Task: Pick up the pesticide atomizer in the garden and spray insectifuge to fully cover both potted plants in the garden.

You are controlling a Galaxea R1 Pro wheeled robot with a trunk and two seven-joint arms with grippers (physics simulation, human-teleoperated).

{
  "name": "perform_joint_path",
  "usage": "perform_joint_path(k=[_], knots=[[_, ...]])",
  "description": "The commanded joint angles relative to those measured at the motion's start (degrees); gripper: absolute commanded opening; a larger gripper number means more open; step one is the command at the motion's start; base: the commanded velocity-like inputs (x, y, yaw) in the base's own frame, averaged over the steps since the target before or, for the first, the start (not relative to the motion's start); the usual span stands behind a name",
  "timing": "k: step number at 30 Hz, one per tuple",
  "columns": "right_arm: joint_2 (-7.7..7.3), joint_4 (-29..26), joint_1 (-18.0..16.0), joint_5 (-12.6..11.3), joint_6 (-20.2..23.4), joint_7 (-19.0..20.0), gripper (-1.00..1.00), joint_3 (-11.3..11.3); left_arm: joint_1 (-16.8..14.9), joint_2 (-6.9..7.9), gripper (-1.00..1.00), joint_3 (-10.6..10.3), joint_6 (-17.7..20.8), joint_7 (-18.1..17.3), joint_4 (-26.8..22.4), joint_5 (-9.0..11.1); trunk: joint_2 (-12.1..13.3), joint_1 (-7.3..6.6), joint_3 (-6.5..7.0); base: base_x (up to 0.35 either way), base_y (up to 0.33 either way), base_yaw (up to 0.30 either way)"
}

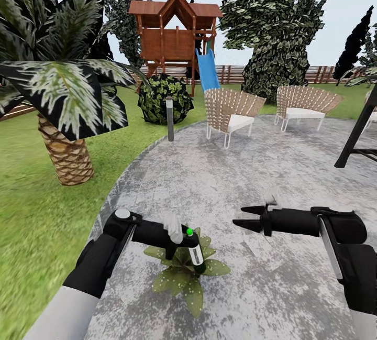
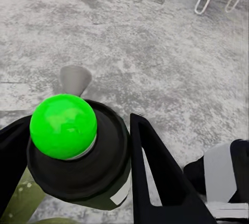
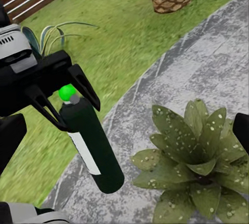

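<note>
My left gripper (image 1: 180, 243) is shut on the pesticide atomizer (image 1: 195, 253), a slim dark bottle with a white label band and a bright green tip (image 1: 189, 231). The bottle hangs tilted just above a potted plant (image 1: 186, 274), a low rosette of pointed green leaves dotted with white specks of insectifuge (image 3: 207, 130). In the right wrist view the atomizer (image 3: 91, 141) sits beside the plant (image 3: 194, 156), over the patio's edge. The left wrist view shows the green tip (image 2: 63, 125) and a dark finger (image 2: 155, 177) against the bottle. My right gripper (image 1: 243, 217) stands open, empty, to the plant's right.
The round grey stone patio (image 1: 251, 162) meets lawn (image 1: 31, 209) on the left. A palm (image 1: 65, 156) stands left, with a grey post (image 1: 169, 119), a bush (image 1: 165, 98) and two wicker chairs (image 1: 230, 112) behind. A black frame (image 1: 361, 125) leans at right.
</note>
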Motion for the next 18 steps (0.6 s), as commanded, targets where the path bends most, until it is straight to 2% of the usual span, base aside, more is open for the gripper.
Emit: perform_joint_path(k=[1,11,16,17,18], knots=[[0.34,-0.03,-0.05,0.30,0.50,0.09,1.00,-0.05,-0.03,-0.04,-1.00,0.06,0.27,-0.39,-0.06,-0.58,-0.03,-0.01,-0.06,0.000,0.000,0.000],[0.37,-0.03,-0.05,0.30,0.50,-2.94,1.00,-0.05,-0.03,-0.04,-1.00,0.06,-0.52,-0.39,-0.06,-0.58,-0.03,-0.01,-0.06,0.000,0.000,0.000],[0.97,-0.03,0.07,0.65,0.43,-1.32,1.00,0.43,1.04,1.59,-1.00,0.85,1.10,-1.28,-0.97,1.01,-0.03,-0.01,-0.06,0.000,0.000,0.000],[0.97,-0.03,0.07,0.66,0.44,2.45,1.00,0.49,1.08,2.60,-1.00,0.87,2.32,-1.32,-0.99,1.60,-0.03,-0.01,-0.06,0.000,0.000,0.000],[0.96,-0.03,0.08,0.67,0.43,2.57,1.00,0.54,1.11,2.62,-1.00,0.88,2.38,-1.38,-1.01,1.65,-0.03,-0.01,-0.06,0.000,0.000,0.000]])
